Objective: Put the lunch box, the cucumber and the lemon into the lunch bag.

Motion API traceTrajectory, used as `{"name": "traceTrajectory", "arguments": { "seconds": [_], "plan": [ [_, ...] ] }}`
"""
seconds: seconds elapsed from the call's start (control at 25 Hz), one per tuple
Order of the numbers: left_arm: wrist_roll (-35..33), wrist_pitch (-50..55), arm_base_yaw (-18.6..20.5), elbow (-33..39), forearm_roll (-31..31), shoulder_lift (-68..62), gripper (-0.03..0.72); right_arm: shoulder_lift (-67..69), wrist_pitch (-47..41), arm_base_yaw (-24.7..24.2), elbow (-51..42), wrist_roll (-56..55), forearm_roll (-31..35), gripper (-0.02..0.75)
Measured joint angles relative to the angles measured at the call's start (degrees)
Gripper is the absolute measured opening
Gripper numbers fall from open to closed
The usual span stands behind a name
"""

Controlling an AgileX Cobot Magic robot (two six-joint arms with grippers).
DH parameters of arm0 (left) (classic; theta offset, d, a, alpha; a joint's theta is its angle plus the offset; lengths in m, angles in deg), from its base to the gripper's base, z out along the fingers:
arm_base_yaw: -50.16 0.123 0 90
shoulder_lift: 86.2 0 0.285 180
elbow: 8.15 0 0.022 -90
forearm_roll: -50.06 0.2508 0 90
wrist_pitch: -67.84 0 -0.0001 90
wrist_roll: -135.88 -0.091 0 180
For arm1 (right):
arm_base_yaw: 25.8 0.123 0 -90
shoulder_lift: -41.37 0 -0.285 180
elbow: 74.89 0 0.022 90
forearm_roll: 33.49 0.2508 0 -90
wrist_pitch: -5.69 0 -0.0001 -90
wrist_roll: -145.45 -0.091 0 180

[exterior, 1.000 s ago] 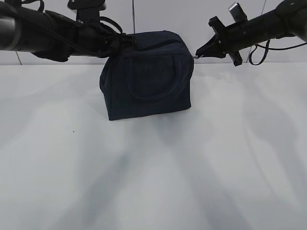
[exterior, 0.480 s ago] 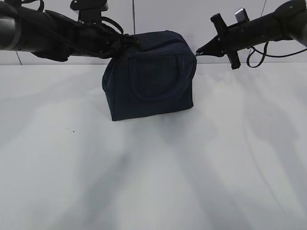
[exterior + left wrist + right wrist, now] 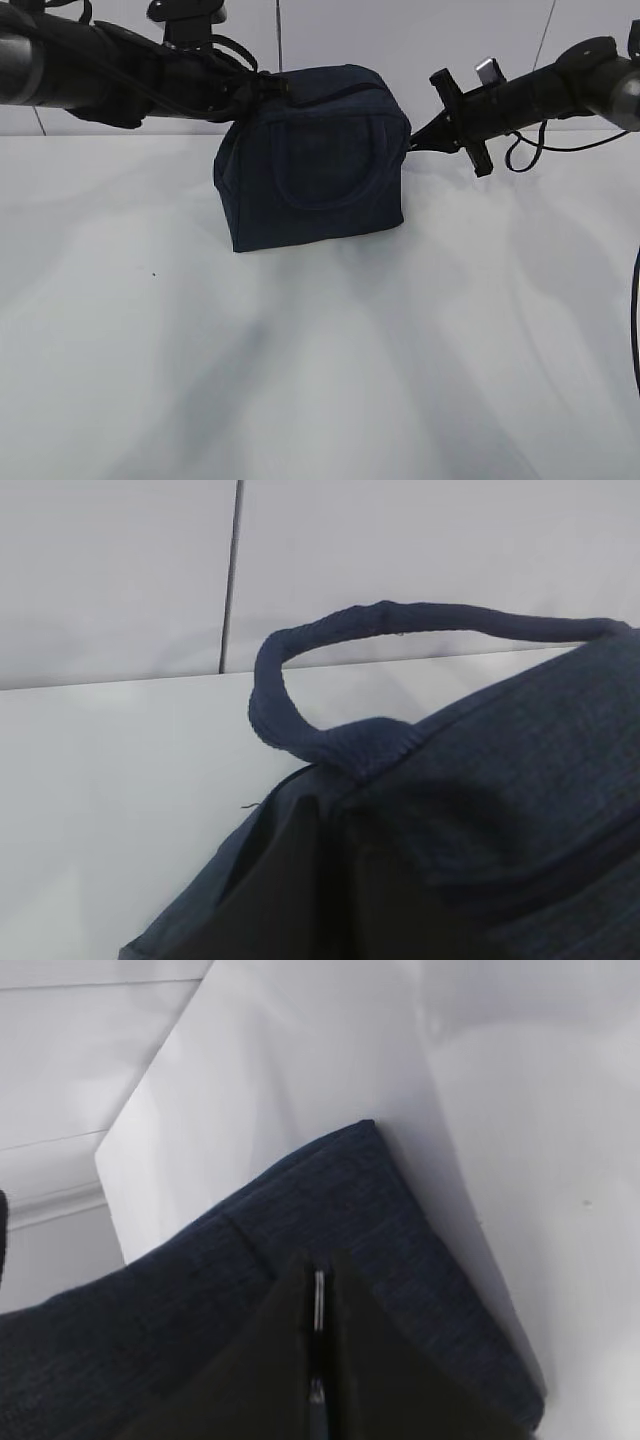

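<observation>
On the white table point(image 3: 320, 380) before a pale tiled wall, our right gripper point(image 3: 413, 136) is pinched on the zipper pull point(image 3: 319, 1300) at the lunch bag point(image 3: 315, 165) corner, while our left gripper point(image 3: 262, 92) is clenched at the bag's far top edge, bracing it. We judge this the zipping step, needing a steady pull along the zipper; no lunch box, cucumber or lemon shows. Since a second ago the right gripper has dropped and the bag has shifted slightly right.

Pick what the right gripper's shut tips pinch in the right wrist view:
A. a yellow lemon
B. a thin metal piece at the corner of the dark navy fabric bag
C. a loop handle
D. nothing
B: the right gripper is shut on a thin metal piece at the dark navy fabric bag.
</observation>
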Motion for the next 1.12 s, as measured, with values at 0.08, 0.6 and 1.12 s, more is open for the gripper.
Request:
{"name": "traceTrajectory", "arguments": {
  "seconds": [0.08, 0.6, 1.12],
  "plan": [
    [0.0, 0.0, 0.0, 0.0, 0.0, 0.0, -0.005, 0.5, 0.0, 0.0, 0.0, 1.5, -0.1, 0.007],
    [0.0, 0.1, 0.0, 0.0, 0.9, 0.0, -0.005, 1.4, -0.1, 0.0, 0.0, 6.3, 0.0, 0.007],
    [0.0, -5.8, -0.1, 0.0, 11.8, 0.0, -0.005, 1.4, -5.7, -0.1, 0.0, 14.7, 3.0, 0.007]
  ]
}}
